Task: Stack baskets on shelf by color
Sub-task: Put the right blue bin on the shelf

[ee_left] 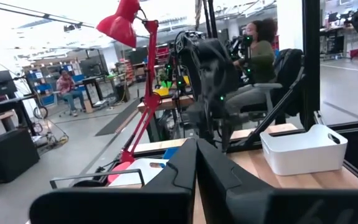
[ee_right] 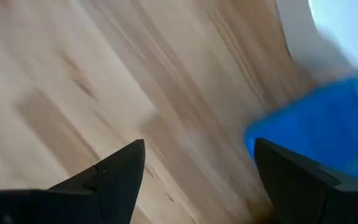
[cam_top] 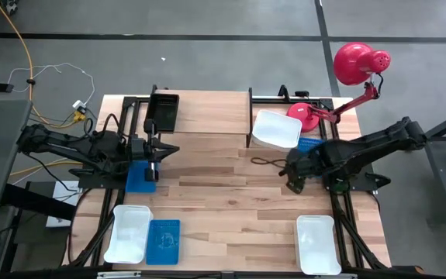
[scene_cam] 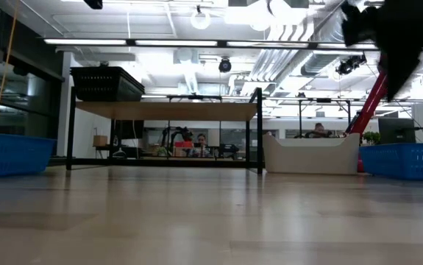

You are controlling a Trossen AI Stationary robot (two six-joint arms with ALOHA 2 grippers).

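Note:
The shelf (cam_top: 207, 112) stands at the far middle of the table, and in the low view (scene_cam: 167, 110) it shows as a board on thin black legs. A black basket (cam_top: 164, 111) rests on its left end (scene_cam: 107, 83). A white basket (cam_top: 277, 128) and a blue basket (cam_top: 309, 143) sit on the table right of the shelf. My left gripper (cam_top: 164, 151) is shut and empty above the table, with a blue basket (cam_top: 141, 177) beside it. My right gripper (cam_top: 292, 177) is open and empty above bare wood; the blue basket (ee_right: 315, 137) lies just beside its fingers.
At the near edge lie a white basket (cam_top: 127, 232), a blue basket (cam_top: 164, 240) and another white basket (cam_top: 316, 244). A red lamp (cam_top: 358, 66) stands at the far right corner. Bare wood lies in the table's middle. People sit in the room behind.

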